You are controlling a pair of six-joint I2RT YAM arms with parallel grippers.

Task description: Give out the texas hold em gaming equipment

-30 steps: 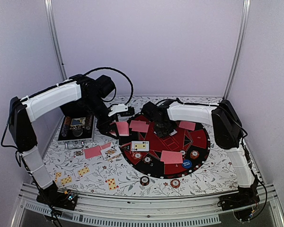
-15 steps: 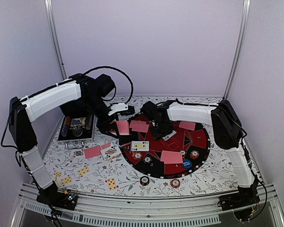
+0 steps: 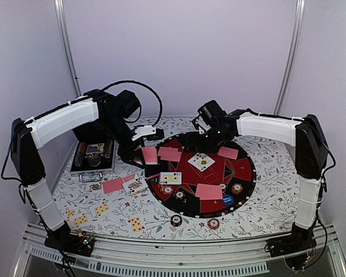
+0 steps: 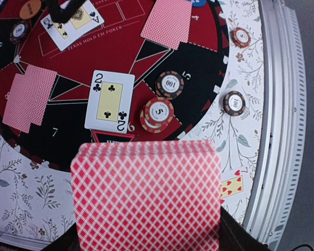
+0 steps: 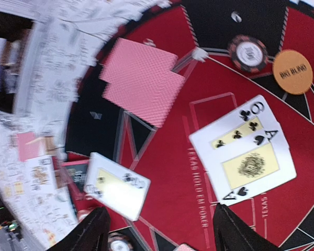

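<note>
Two black cards (image 5: 243, 149) lie overlapped at the centre of the mat (image 3: 245, 173). Right fingers (image 5: 97, 230) hang spread and empty near its twelve o'clock edge. Left fingers (image 4: 239, 236) pinch the deck (image 4: 146, 196). The next deal wants one card peeled cleanly and laid flat, not overlapping.

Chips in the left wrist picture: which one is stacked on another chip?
The red chip marked 5 beside the two of clubs; a second chip's edge peeks out beneath it. The others lie singly.

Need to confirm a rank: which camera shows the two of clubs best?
Left wrist: the two of clubs lies face up, rank legible. Top external shows it tiny; right wrist shows it blurred and skewed.
</note>
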